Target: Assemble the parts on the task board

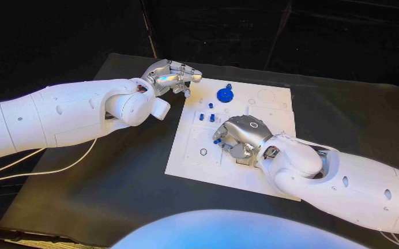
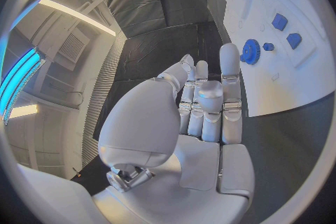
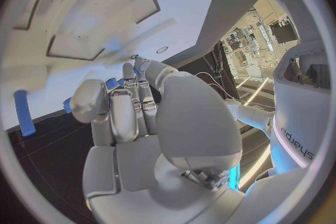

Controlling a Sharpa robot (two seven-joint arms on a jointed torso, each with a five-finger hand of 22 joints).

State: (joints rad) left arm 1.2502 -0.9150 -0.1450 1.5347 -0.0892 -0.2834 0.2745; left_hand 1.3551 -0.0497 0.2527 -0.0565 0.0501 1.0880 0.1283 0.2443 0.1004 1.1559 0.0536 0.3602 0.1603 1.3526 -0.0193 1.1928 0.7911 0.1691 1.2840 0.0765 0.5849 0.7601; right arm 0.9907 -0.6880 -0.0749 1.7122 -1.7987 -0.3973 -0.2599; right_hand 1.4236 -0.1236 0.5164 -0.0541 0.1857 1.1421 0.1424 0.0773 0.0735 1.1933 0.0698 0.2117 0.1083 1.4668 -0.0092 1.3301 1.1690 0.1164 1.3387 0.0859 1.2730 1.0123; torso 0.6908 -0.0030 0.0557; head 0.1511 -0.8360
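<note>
The white task board lies in the middle of the black table, and the right hand rests knuckles-up over its centre with fingers curled onto small blue parts at about nine o'clock of the hand; whether it grips one cannot be told, since the hand itself hides them. The left hand hovers off the board's ten o'clock corner, fingers loosely extended and holding nothing. A blue gear sits near the board's twelve o'clock edge, with more small blue pegs between it and the right hand.
</note>
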